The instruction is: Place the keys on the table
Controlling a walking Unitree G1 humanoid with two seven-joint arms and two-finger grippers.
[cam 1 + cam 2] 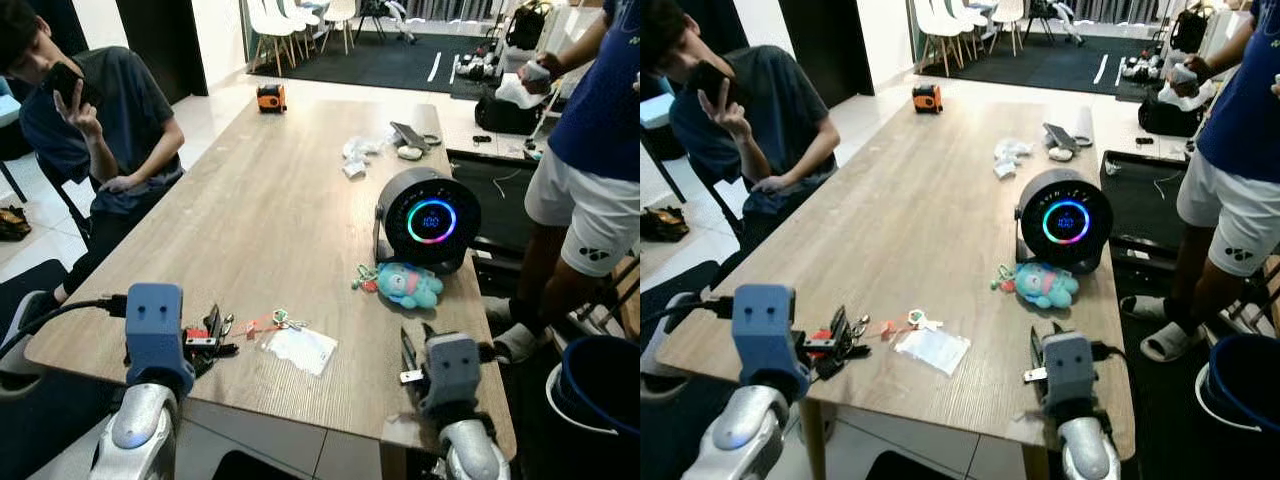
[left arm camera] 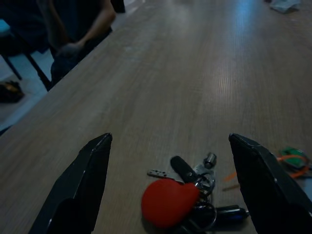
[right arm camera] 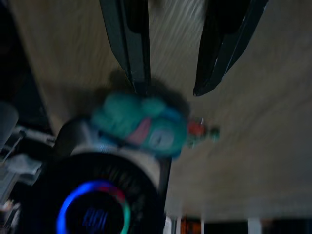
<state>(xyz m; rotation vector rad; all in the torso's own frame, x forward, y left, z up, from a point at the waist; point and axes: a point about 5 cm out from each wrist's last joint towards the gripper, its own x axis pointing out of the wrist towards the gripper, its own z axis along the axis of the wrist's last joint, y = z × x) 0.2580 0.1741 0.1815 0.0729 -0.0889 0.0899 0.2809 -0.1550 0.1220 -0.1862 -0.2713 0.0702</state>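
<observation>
Keys (image 2: pixel 187 197) lie flat on the wooden table (image 1: pixel 270 220), close to its near edge on our left side: a bunch with a red fob, a dark key shaft and some small silver pieces. We see our left gripper (image 2: pixel 170 185) spread wide around them, one black finger (image 2: pixel 80 187) on each side of the bunch and neither touching it, so the keys rest loose on the wood. In the head views the blue wrist housing of that arm sits just short of the bunch, at the table's near-left corner.

Just beyond the keys toward the middle we find a small orange and green trinket (image 1: pixel 280 320) and, beside it, a clear plastic card sleeve (image 1: pixel 298 349). Farther right a teal plush toy (image 1: pixel 408 285) lies touching the base of a round black speaker (image 1: pixel 428 218) whose ring glows blue, green and pink.

Our right gripper (image 3: pixel 170 87) hangs over the near-right edge of the table, its two fingers parted with nothing between them, pointing at the plush toy and the speaker; that view is blurred.

At the far end of the table sit an orange tape measure (image 1: pixel 271 97) and some crumpled white paper (image 1: pixel 358 155). A seated person (image 1: pixel 95 120) holds a phone at the left, and another person (image 1: pixel 590 150) stands at the right.
</observation>
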